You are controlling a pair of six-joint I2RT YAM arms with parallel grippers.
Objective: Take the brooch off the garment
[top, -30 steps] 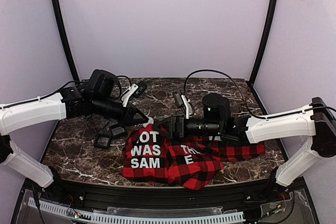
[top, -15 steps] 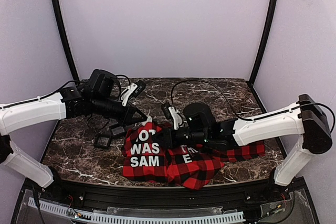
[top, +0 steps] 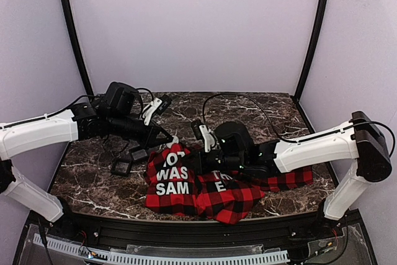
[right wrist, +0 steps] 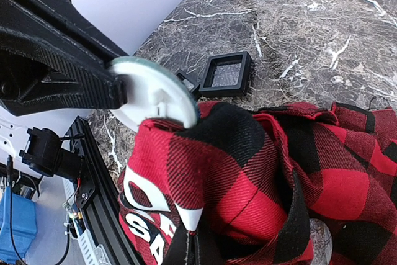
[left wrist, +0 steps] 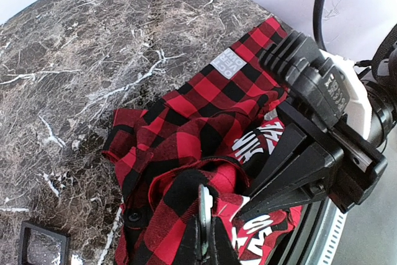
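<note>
The garment [top: 186, 185] is a red-and-black plaid cloth with white block letters, crumpled at the front middle of the table. The brooch [right wrist: 155, 93], a pale round disc, sits at a raised fold of the cloth, and my left gripper [left wrist: 209, 216] is shut on it edge-on. The top view shows that gripper [top: 171, 141] at the garment's upper left corner. My right gripper [right wrist: 197, 239] is shut on a fold of plaid cloth just below the brooch, lifting it slightly. Seen from above, the right gripper [top: 193, 161] lies over the garment's middle.
Two small black square frames [top: 121, 167] [top: 138, 153] lie on the marble table [top: 93, 190] left of the garment. One frame [right wrist: 228, 74] shows beyond the cloth in the right wrist view. Cables trail behind both arms. Pale walls enclose the table.
My right arm swung left and down onto the garment, and its gripper went from open to shut on the cloth. The left gripper stayed on the brooch.
</note>
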